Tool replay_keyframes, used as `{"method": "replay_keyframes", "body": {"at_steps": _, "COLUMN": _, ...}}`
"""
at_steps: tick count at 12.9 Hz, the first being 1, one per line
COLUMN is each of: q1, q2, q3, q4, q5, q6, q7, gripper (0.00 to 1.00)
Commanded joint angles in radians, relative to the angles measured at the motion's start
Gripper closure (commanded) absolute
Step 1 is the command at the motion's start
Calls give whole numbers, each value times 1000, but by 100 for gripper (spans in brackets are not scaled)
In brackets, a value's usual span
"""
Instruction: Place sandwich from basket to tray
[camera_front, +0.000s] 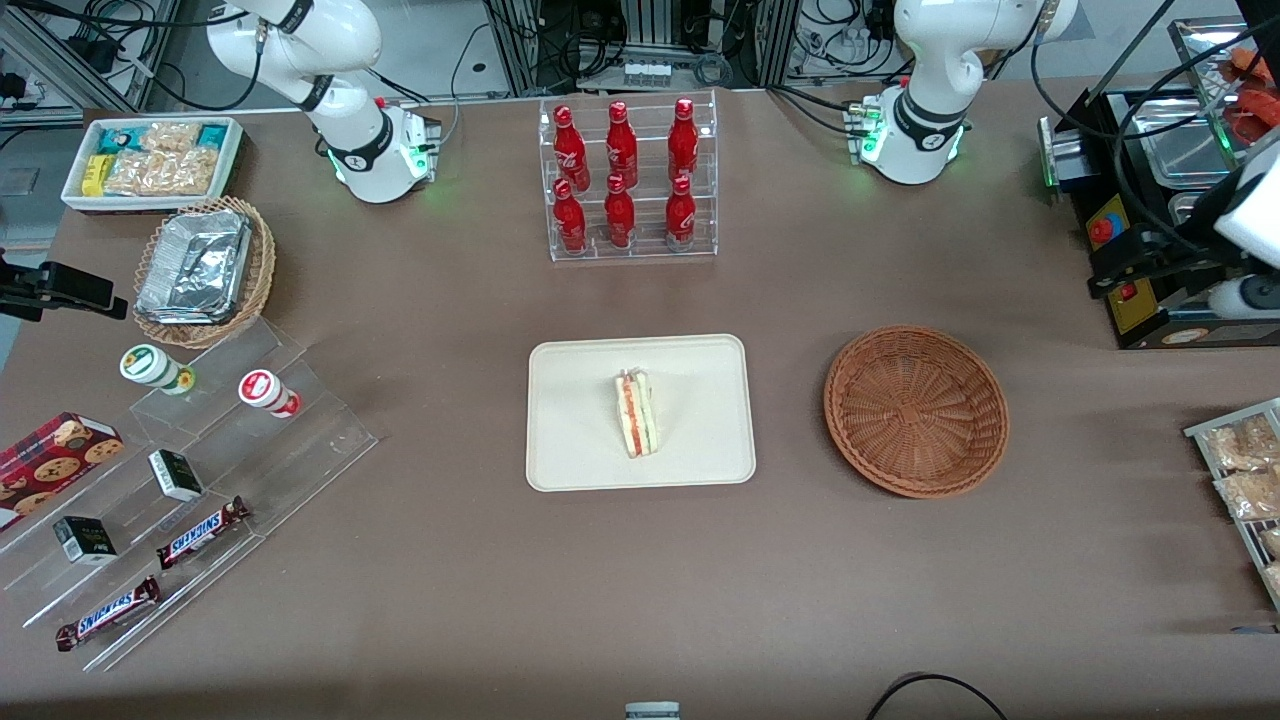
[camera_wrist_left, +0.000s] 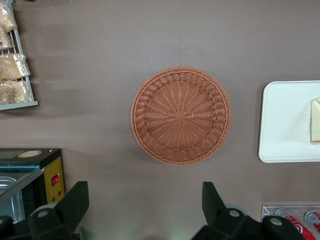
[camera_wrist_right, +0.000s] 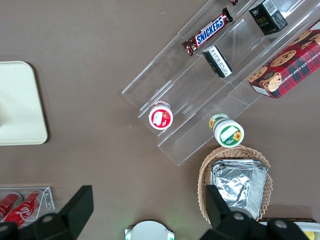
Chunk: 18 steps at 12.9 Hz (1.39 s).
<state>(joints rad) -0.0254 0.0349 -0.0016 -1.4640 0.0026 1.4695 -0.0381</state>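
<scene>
Sandwich (camera_front: 635, 413), a white-bread wedge with red and green filling on its cut edge, standing on the cream tray (camera_front: 560, 420) near the tray's middle; only its corner shows in the left wrist view (camera_wrist_left: 315, 120). The reddish-brown basket (camera_front: 916, 410) sits well apart from the tray toward the working arm's end of the table, at about the same distance from the front camera, and holds nothing. Judged from this layout, the transfer is complete. The gripper (camera_wrist_left: 142, 207) hangs high above the table, over the strip farther from the front camera than the basket, its two fingers (camera_wrist_left: 75, 202) spread wide with nothing between them; the basket lies directly under its view, while the sandwich is off to one side on the tray, well clear of the fingers. Remaining risks are small: the wedge rests on a narrow face and might tip onto its side if the table or tray were jolted, and a descent here would meet only the basket rim. Six red bottles in a clear rack (camera_front: 626, 180) stand farther from the front camera than the tray.
</scene>
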Motion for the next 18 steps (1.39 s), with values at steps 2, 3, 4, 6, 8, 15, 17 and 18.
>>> {"method": "replay_keyframes", "body": {"at_steps": 2, "q1": 16, "q2": -21, "q3": -11, "q4": -18, "q5": -16, "q6": 3, "q7": 23, "gripper": 0}}
{"method": "replay_keyframes", "body": {"at_steps": 3, "q1": 24, "q2": -23, "q3": -12, "q4": -4, "q5": -19, "q6": 3, "q7": 30, "gripper": 0}}
{"method": "replay_keyframes", "body": {"at_steps": 4, "q1": 22, "q2": -26, "q3": -12, "q4": -4, "q5": -16, "q6": 3, "q7": 49, "gripper": 0}}
{"method": "replay_keyframes", "body": {"at_steps": 6, "q1": 22, "q2": -53, "q3": -12, "q4": -33, "q5": -9, "q6": 5, "q7": 53, "gripper": 0}}
{"method": "replay_keyframes", "body": {"at_steps": 8, "q1": 22, "q2": -78, "q3": -12, "q4": -47, "q5": -7, "q6": -1, "q7": 53, "gripper": 0}}
{"method": "replay_keyframes", "body": {"at_steps": 15, "q1": 42, "q2": -110, "q3": -18, "q4": -93, "q5": -6, "q6": -26, "q7": 43, "gripper": 0}}
{"method": "replay_keyframes", "body": {"at_steps": 17, "q1": 42, "q2": -156, "q3": -18, "q4": -156, "q5": -6, "q6": 11, "q7": 43, "gripper": 0}}
{"method": "replay_keyframes", "body": {"at_steps": 18, "q1": 42, "q2": -162, "q3": -18, "q4": -165, "q5": -6, "q6": 21, "q7": 41, "gripper": 0}}
